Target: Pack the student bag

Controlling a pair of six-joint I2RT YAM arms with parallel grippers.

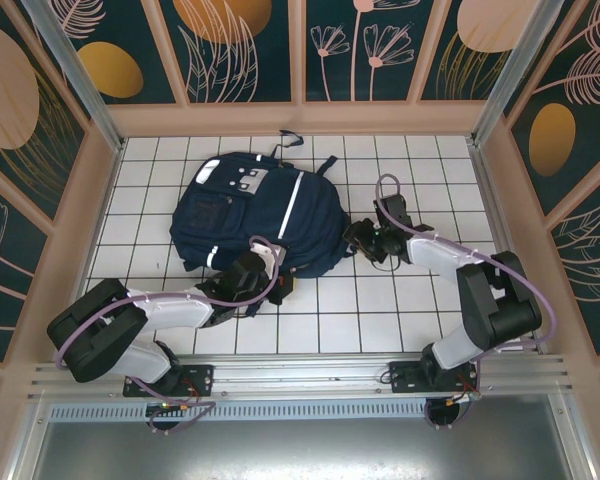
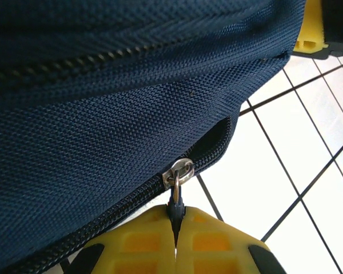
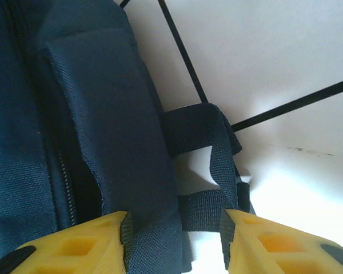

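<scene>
Student bag point(image 1: 255, 215) lying flat on the white-tiled counter point(image 1: 380, 310), centre-left, between the 2 arms. Left jaws at the bag's near edge, closed tight on the black zipper pull point(image 2: 175, 211), which hangs from the metal slider point(image 2: 179, 171). Right jaws at the bag's right side, partly open, 1 finger on either side of a dark webbing strap point(image 3: 208, 208); whether they press it cannot be told.
</scene>
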